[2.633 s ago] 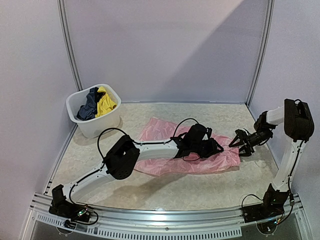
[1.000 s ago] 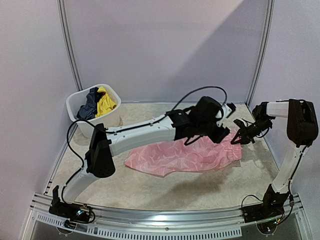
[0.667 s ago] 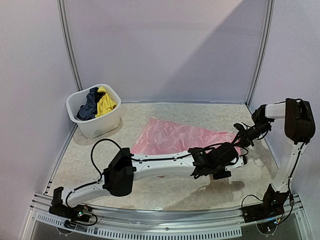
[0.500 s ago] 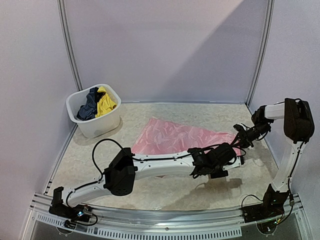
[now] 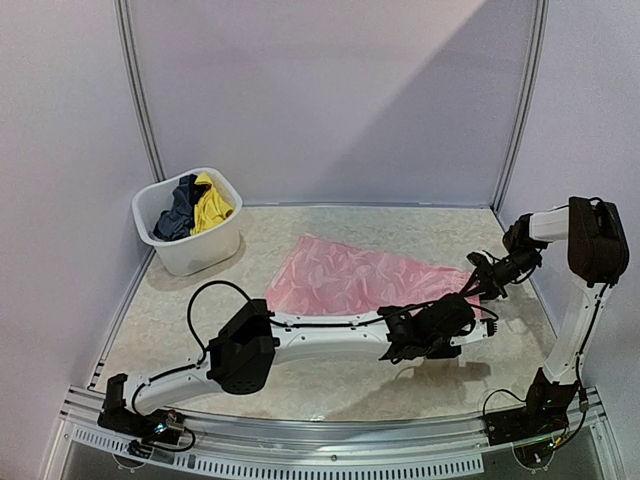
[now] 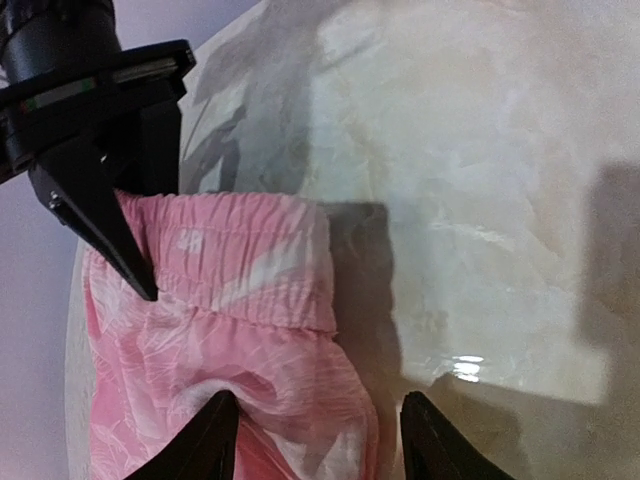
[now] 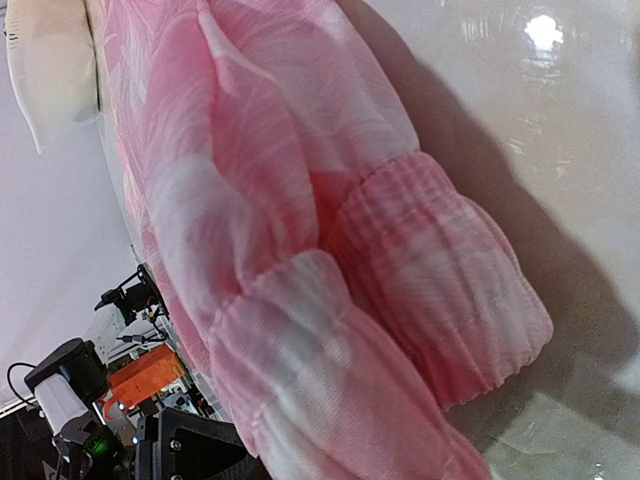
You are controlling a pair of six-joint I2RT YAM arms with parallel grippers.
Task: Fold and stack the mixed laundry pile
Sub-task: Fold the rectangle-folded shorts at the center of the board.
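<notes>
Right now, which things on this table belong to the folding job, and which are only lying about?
Belong to the job:
- pink garment, spread out
- navy piece
- yellow piece, heaped beside the navy one

Only lying about:
- white tub, which holds those two pieces
- table

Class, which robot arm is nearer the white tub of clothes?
Left. The left arm bends on the near side of the white tub; the right arm stands far to the right, beyond the pink garment.
</notes>
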